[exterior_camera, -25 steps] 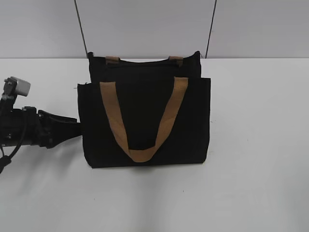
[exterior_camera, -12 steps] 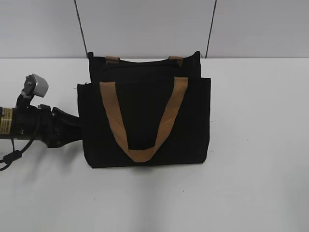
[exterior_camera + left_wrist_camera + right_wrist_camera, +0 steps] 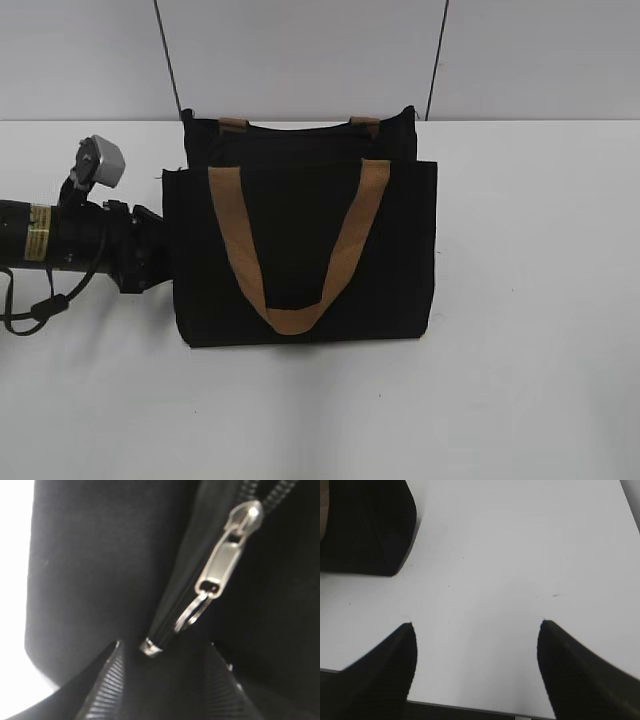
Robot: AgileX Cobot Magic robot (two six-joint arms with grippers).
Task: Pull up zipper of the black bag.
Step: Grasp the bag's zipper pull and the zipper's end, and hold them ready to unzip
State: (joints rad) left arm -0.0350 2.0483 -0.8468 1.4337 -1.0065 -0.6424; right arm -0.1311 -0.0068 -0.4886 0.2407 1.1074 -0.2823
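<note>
Reaching in from the left side of the black bag (image 3: 305, 250), the left gripper (image 3: 162, 652) sat pressed against the bag's side panel, low down, close to the table. Left wrist view: the zipper (image 3: 227, 555) was close ahead of the gripper, silver slider up and to the right, pull tab hanging below it with a small ring (image 3: 192, 612) at its end. Left jaws stood spread, a ribbed pad either side of the ring, nothing gripped yet. A thin black cord or piping with a metal tip (image 3: 150, 646) ran between the pads, just beside the ring.

Right gripper (image 3: 476, 667) hung apart from the bag over the bare white table (image 3: 520, 555), jaws wide and empty; only a corner of the bag showed at the upper left of its view.

Risks, as judged:
- Closing could catch the cord or fabric instead of the tab, because they lay nearly touching.
- The tab is small and smooth; a shallow pinch could slip off under pull.
- Nothing braced the bag, so pulling could drag or tip it rather than move the slider.
</note>
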